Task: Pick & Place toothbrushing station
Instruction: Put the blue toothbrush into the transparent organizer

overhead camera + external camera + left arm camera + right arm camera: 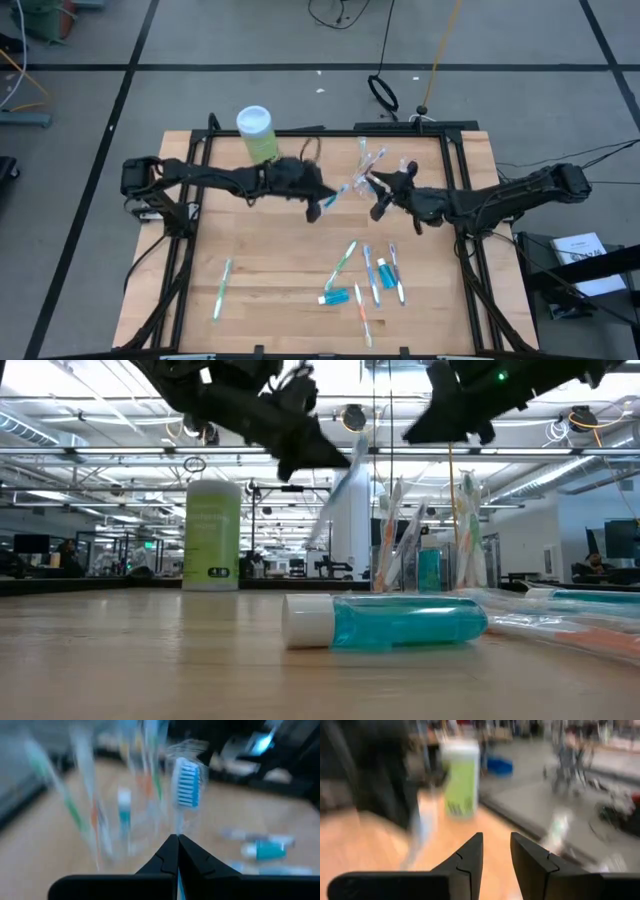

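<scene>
The left pincer (322,200), pressed together on a blue-bristled toothbrush (186,785), hangs above the middle of the desk (270,290), the brush head raised toward the clear cup (368,172) at about 2 o'clock from it. In the left wrist view the fingers meet on the handle, and the cup, already bristling with brushes, stands just beyond the bristles. The low view shows the brush slanting down from the dark arm, clear of the wood.

The right pincer (380,206), its fingers slightly spread and holding nothing, hovers near the cup at roughly 5 o'clock from it, facing the left one across a short gap.

Outward from the pair, loose toothbrushes (372,275) and a blue toothpaste tube (336,297) lie scattered on the desk at 6 o'clock, with one green-and-white toothbrush (222,288) apart at 7 o'clock. A light-green canister (257,134) with a white lid stands at 11 o'clock, near the back edge.

The step in hand appears to be carrying one brush to the cup. The next move would call for tipping the handle upright over the rim and threading it between the brushes already standing there, releasing only once its foot is inside; a crowded, light cup could tip if nudged.
</scene>
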Controlling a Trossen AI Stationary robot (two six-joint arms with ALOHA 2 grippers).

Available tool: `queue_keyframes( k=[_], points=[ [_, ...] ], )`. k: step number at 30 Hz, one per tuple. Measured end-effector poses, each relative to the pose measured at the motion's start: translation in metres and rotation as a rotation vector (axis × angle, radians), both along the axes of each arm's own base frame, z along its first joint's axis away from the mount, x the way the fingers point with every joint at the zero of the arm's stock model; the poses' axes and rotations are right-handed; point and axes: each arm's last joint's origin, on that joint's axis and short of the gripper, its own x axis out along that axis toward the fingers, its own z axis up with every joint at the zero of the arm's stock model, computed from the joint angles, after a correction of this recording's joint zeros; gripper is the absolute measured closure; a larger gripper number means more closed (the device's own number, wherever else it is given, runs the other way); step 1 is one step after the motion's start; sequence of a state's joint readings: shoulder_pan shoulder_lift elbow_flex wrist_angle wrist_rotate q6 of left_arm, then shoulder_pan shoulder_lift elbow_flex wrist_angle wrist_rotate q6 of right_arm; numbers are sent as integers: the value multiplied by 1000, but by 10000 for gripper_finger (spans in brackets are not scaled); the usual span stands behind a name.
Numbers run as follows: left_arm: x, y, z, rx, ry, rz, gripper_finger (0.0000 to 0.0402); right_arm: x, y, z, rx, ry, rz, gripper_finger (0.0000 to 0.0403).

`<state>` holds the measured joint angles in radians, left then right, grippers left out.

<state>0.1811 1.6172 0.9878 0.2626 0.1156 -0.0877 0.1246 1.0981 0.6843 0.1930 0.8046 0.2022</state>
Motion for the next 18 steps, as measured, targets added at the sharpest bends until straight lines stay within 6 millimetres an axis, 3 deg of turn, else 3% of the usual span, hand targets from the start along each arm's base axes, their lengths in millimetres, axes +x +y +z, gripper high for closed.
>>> queue_keyframes(
  k=[4,7,11,18],
  points=[
    [4,15,20,115,-232,-37,399,-8,3,-13,216,147,58,314],
    [9,21,24,188,-361,-92,397,-14,8,-27,454,254,164,314],
    [18,26,13,232,-436,-121,399,-20,16,-44,594,314,202,314],
    [35,44,-30,287,-613,-54,399,-29,23,-61,706,363,217,314]
  ],
)
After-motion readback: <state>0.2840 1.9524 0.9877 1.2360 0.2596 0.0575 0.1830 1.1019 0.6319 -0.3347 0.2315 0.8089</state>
